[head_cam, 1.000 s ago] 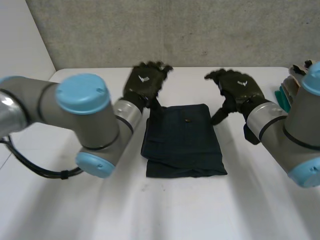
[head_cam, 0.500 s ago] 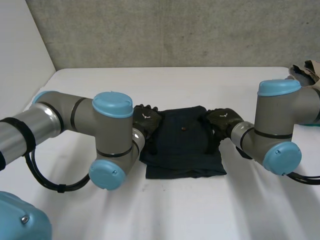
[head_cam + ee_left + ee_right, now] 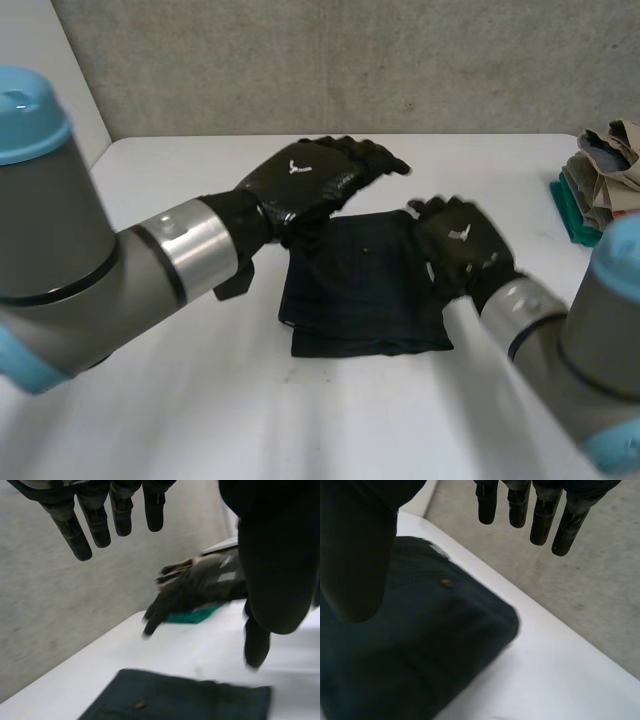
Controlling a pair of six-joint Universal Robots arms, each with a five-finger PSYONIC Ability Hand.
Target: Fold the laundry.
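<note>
Garment: the dark folded garment (image 3: 360,290) lies flat at the middle of the worktop (image 3: 200,400), between the two arms, with a small button (image 3: 445,583) on its upper face.
Left hand: the left hand (image 3: 310,180) hovers above the garment's far left corner, fingers straight and spread, holding nothing.
Right hand: the right hand (image 3: 462,250) sits over the garment's right edge, fingers straight, thumb apart, empty. It does not touch the cloth.
Key relation: the garment lies below both palms and inward of them. The right hand looks lower and nearer to it.
Axis: the fold is close to square, its side edges running away from the robot.
Elsewhere: a stack of other laundry (image 3: 600,180) sits at the far right, well apart.
Next move, judged: either side edge is within reach for another fold.
</note>
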